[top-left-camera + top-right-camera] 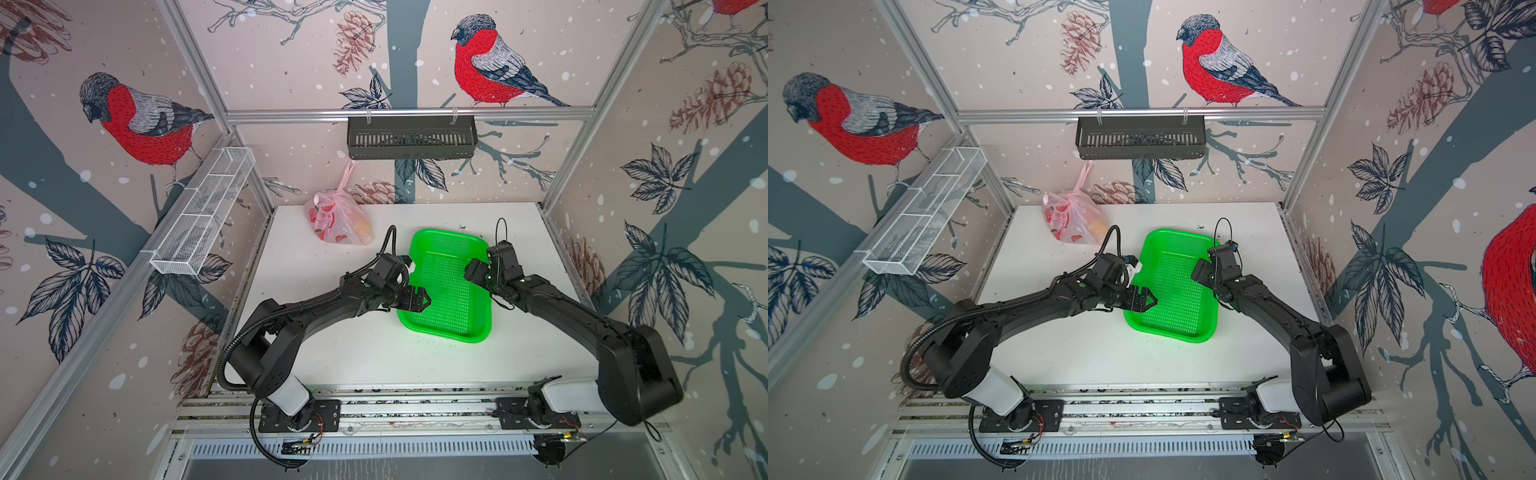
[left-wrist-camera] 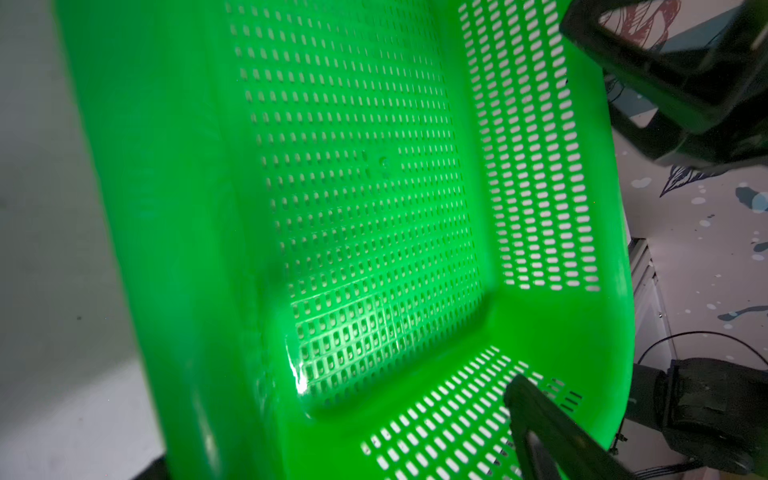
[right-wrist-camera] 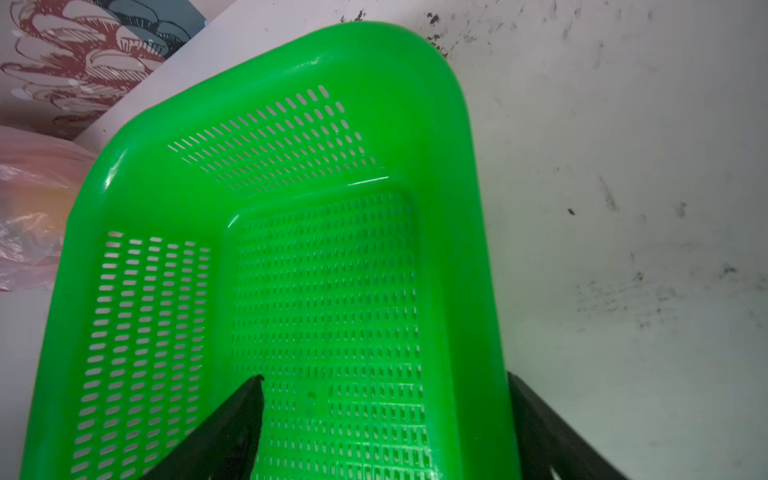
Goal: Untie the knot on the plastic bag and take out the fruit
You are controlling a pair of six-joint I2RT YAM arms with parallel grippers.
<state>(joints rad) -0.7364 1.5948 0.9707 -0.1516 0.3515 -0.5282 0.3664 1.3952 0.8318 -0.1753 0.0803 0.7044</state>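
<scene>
The plastic bag [image 1: 336, 220] [image 1: 1073, 220], pale pink with red prints, sits at the table's back left corner. Its knot [image 1: 341, 190] [image 1: 1077, 190] is on top, with the handles standing up behind it. The fruit shows through the film as red shapes and an orange ball [image 1: 363, 227]. My left gripper [image 1: 419, 297] [image 1: 1144, 299] is open over the near left rim of the green basket [image 1: 446, 328]. One of its fingers [image 2: 540, 424] hangs inside the basket. My right gripper [image 1: 473, 270] [image 3: 384, 376] is open and straddles the basket's right wall. Both are well away from the bag.
The green perforated basket [image 1: 1169, 328] [image 3: 374, 83] lies in the middle of the white table [image 1: 353, 353]. A black slotted basket [image 1: 411, 137] hangs on the back rail. A white wire basket [image 1: 203, 212] is fixed to the left wall. Walls enclose three sides.
</scene>
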